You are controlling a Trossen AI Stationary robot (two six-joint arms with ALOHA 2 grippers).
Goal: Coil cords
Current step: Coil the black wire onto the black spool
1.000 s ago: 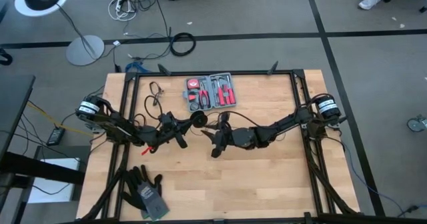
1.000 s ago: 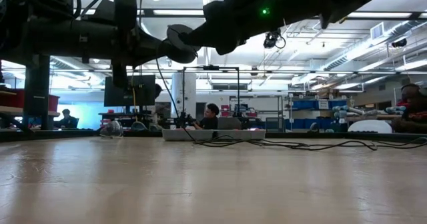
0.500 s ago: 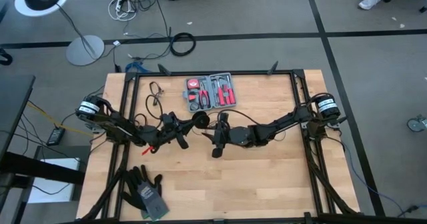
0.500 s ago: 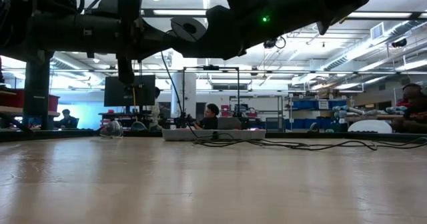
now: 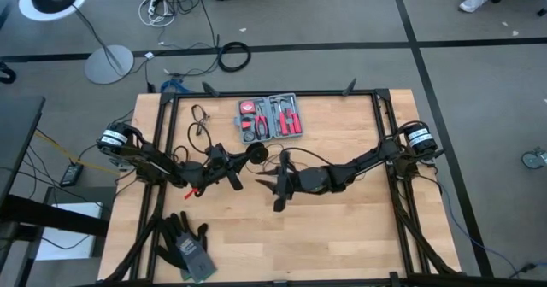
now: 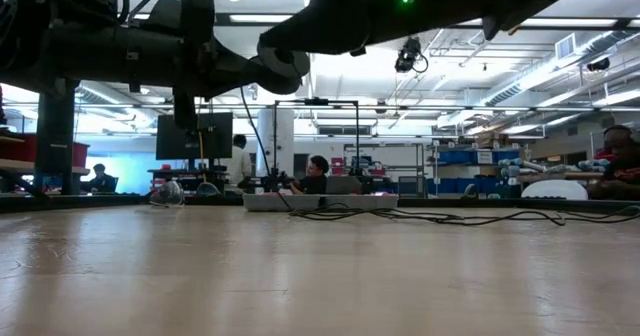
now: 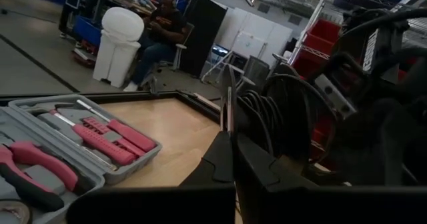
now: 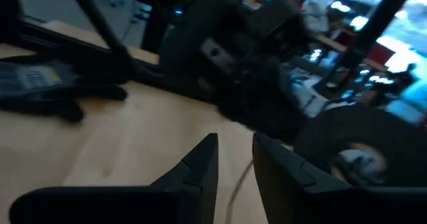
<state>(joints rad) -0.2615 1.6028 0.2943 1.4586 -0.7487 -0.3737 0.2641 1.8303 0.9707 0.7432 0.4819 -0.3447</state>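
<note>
Black and hair-thin, the cord (image 5: pixel 198 123) lies mostly on the far-middle part of the wooden counter (image 5: pixel 342 236), in loose loops just in front of the red tool kit (image 5: pixel 269 117), and runs back toward the middle, where the two arms meet.

Nearest the front edge, a pair of dark work gloves (image 5: pixel 184 244) sits well clear of the action. Farther in, at mid-counter, the left gripper (image 5: pixel 242 161) has its fingers (image 7: pixel 230 161) pressed fully together. The round black disc (image 5: pixel 256 154) that ends the cord sits at their tips, and the low view shows it up off the wood, so the pinch looks to be on the wire right at the disc; the contact itself is hidden.

Just right of that, the right gripper (image 5: pixel 282 183) hangs with its fingers (image 8: pixel 200 164) a narrow gap apart, and nothing shows between them. In its wrist view the disc looms just ahead of those tips and a pale strand of wire crosses the wood beneath.

What the next move turns on: the slack lies close by, right of the disc, between the tool kit and the right gripper. The right arm is the nearer one to that slack, and it faces the disc end.
</note>
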